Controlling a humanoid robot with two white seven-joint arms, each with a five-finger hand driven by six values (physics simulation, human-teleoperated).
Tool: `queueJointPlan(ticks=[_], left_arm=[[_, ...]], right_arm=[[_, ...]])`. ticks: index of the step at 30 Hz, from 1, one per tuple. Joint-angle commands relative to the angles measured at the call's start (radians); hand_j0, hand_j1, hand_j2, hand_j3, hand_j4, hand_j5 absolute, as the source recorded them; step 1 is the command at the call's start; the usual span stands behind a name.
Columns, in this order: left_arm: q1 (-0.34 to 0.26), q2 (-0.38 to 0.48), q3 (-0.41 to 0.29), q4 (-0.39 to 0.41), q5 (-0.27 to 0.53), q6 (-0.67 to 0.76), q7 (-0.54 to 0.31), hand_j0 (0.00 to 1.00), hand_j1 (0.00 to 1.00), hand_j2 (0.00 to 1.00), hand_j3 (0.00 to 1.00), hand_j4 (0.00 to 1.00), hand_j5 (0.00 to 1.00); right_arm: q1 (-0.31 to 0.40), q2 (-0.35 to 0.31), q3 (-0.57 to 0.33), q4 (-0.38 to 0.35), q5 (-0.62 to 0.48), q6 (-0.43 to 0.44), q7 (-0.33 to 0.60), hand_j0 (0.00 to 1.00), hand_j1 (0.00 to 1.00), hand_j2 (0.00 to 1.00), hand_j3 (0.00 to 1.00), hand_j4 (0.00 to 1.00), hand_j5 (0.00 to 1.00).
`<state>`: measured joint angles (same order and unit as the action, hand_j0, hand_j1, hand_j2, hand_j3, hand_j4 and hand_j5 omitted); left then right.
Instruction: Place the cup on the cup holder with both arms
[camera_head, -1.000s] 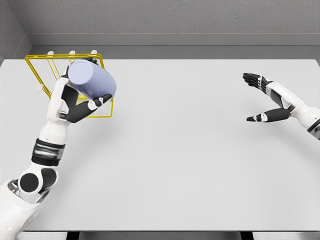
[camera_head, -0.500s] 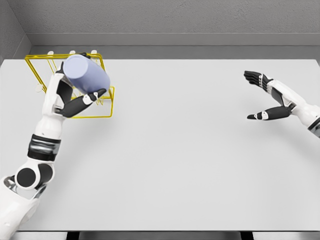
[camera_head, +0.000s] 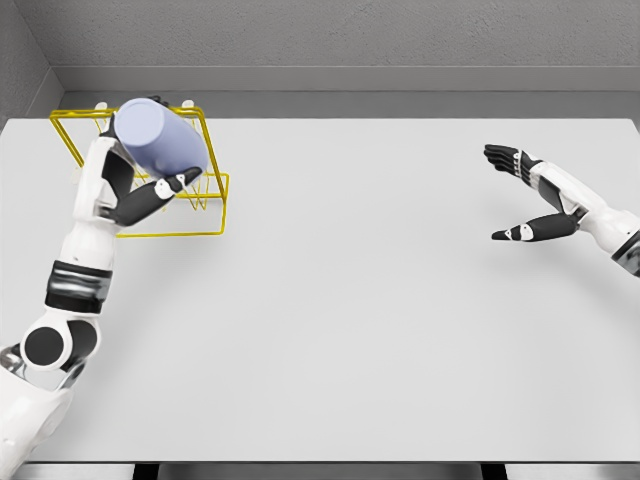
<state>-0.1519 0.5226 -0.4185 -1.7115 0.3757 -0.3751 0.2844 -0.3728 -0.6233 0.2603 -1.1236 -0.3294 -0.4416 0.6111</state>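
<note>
Upper left of frame: left hand (camera_head: 135, 190) grips lavender cup (camera_head: 158, 142), tilted, held over yellow wire cup holder (camera_head: 205, 205) at table (camera_head: 360, 300) back-left corner. Right hand (camera_head: 535, 200) at right edge, fingers spread, holding nothing.

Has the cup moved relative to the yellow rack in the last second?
Yes. The cup, held in the left hand, has moved up and left, farther over the yellow rack.

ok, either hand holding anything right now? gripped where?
The left hand grips the cup around its side wall, tilted, over the yellow wire cup holder. The right hand is open and holds nothing.
</note>
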Motion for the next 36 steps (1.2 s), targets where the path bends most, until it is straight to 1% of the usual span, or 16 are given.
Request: queueJointPlan(ticks=[1,6,12,16,18,19,20,22,36], left_arm=[[0.0,0.0,0.004,0.001,-0.001,0.002,-0.002,0.66,0.66,0.66,0.66,0.66,0.66],[0.002,-0.001,0.021,0.003,0.0,0.012,-0.004,0.66,0.66,0.66,0.66,0.66,0.66],[-0.002,-0.001,0.023,0.015,0.0,0.018,-0.004,0.66,0.66,0.66,0.66,0.66,0.66],[-0.002,-0.003,0.023,0.015,0.0,0.018,-0.004,0.71,0.71,0.71,0.71,0.71,0.71],[-0.002,-0.003,0.023,0.015,0.0,0.018,-0.004,0.78,0.78,0.78,0.78,0.78,0.78],[-0.002,-0.003,0.023,0.015,0.0,0.018,-0.002,0.83,0.83,0.83,0.83,0.83,0.83],[-0.002,-0.003,0.023,0.013,0.0,0.018,-0.004,0.93,0.93,0.93,0.93,0.93,0.93],[-0.003,-0.004,0.024,0.013,-0.001,0.018,-0.002,1.0,1.0,1.0,1.0,1.0,1.0],[-0.002,-0.01,0.033,0.004,-0.001,0.016,-0.001,1.0,1.0,1.0,1.0,1.0,1.0]], right_arm=[[0.0,0.0,0.002,-0.001,-0.007,0.001,0.0,1.0,1.0,1.0,1.0,1.0,1.0],[0.0,0.005,0.002,-0.001,-0.007,0.001,0.0,1.0,1.0,1.0,1.0,1.0,1.0],[-0.002,0.01,0.002,0.001,-0.007,0.001,0.0,1.0,1.0,1.0,1.0,1.0,1.0],[-0.002,0.011,0.002,0.001,-0.007,0.001,0.0,1.0,1.0,1.0,1.0,1.0,1.0],[-0.002,0.01,0.002,0.001,-0.007,0.001,0.0,1.0,1.0,1.0,1.0,1.0,1.0],[-0.002,0.011,0.002,0.001,-0.007,0.001,0.0,1.0,1.0,1.0,1.0,1.0,1.0],[-0.002,0.01,0.002,0.001,-0.007,0.001,0.0,1.0,1.0,1.0,1.0,1.0,1.0],[-0.002,0.011,0.002,0.002,-0.007,0.001,0.0,1.0,1.0,1.0,1.0,1.0,1.0],[-0.011,0.011,0.002,0.016,-0.008,0.0,0.0,1.0,1.0,1.0,1.0,1.0,1.0]])
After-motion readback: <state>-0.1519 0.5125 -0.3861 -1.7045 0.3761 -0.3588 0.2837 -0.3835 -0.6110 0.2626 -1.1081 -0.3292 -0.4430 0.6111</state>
